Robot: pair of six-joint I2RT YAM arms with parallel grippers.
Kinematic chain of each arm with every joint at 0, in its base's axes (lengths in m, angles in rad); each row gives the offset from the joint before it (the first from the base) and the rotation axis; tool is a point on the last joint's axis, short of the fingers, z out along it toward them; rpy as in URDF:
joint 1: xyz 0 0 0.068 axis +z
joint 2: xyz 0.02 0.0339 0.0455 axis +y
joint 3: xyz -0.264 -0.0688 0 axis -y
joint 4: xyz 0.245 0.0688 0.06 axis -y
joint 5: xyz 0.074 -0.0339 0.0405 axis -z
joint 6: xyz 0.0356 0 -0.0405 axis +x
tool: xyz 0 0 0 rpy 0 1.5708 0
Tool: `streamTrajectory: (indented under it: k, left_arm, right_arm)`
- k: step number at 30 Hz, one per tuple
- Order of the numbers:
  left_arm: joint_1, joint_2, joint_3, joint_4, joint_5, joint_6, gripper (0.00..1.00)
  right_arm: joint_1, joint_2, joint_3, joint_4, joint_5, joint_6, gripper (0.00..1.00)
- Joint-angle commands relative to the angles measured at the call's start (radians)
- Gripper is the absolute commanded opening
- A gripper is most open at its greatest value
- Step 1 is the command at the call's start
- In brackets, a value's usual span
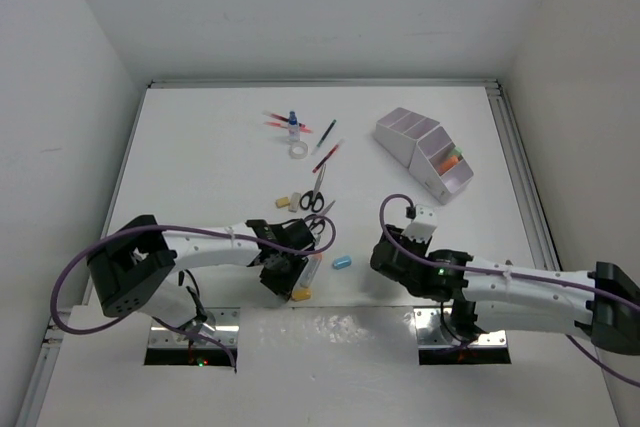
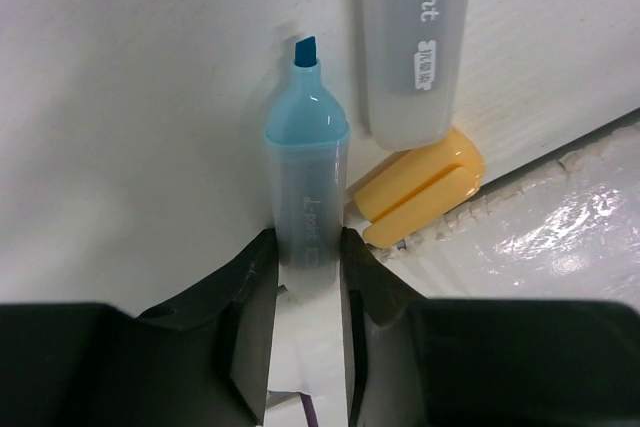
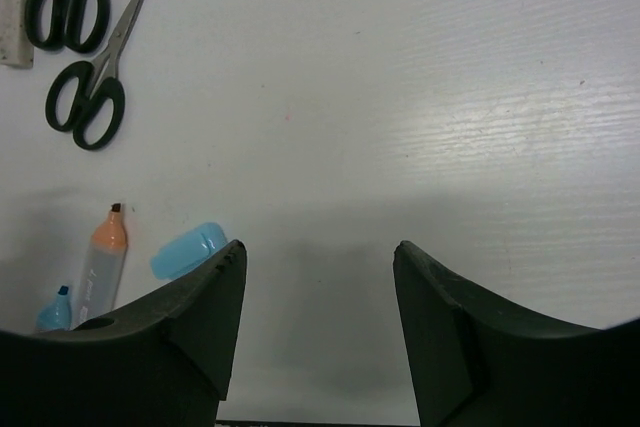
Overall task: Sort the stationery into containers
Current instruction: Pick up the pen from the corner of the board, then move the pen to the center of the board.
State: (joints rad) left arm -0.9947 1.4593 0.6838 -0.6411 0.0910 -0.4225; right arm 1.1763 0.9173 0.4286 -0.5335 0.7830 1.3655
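Observation:
In the left wrist view my left gripper is shut on an uncapped pale blue highlighter, its chisel tip pointing away over the table. Beside it lies an uncapped orange highlighter with a loose yellow cap at its butt end. In the top view the left gripper is near the table's front edge. My right gripper is open and empty, low over the bare table, with a loose blue cap just left of its left finger. The white organiser stands at the far right, with orange and green items in one compartment.
Two black-handled scissors, beige erasers, a white tape ring, a blue-capped bottle and red and black pens lie mid-table. The orange highlighter lies by the blue cap. A shiny strip marks the table's front edge.

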Motion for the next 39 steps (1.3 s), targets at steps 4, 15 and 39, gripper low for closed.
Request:
streamTrajectory:
  k: [4,15,39]
  left_arm:
    - [0.007,-0.016,-0.046,0.086,0.009,0.001,0.0]
    - [0.065,-0.244,-0.018,0.031,-0.074,-0.033,0.0]
    - [0.203,-0.701,0.023,0.305,-0.344,0.28,0.0]
  right_arm:
    - [0.056,0.084,0.085,0.012,0.048,-0.003,0.59]
    - [0.059,0.112,0.006,0.253,0.09,0.256,0.59]
    - [-0.252,0.287,0.359,0.084,-0.324,0.035,0.69]
